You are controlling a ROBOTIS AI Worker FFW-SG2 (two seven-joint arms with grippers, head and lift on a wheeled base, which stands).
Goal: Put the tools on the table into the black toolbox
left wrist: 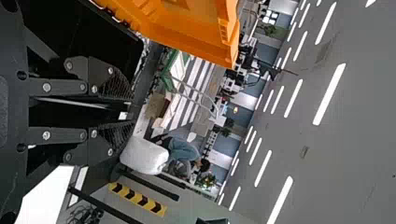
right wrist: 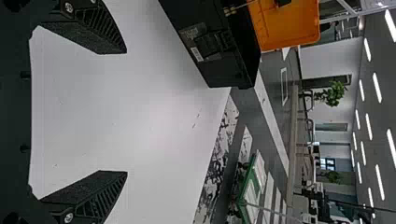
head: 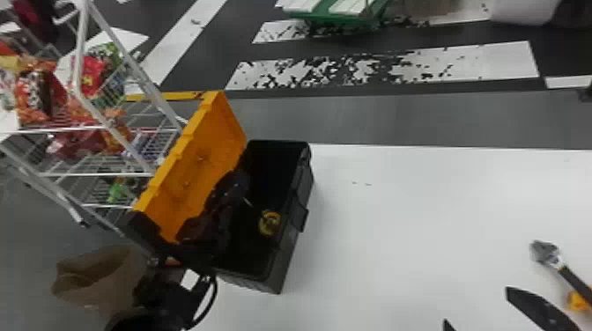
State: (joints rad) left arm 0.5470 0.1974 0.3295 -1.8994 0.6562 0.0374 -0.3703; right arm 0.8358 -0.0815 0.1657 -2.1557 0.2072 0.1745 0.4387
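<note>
My right gripper (head: 476, 304) wide open and empty at lower right, wrench (head: 546, 253) near it on the table (head: 396, 246), my left gripper (head: 242, 190) slightly parted over the black toolbox (head: 290, 242) near centre, its hold I can't tell.

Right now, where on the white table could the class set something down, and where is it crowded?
On the bare table between the black toolbox and the wrench, back to the far edge. Crowded: near right, with wrench, orange item and right gripper.
</note>
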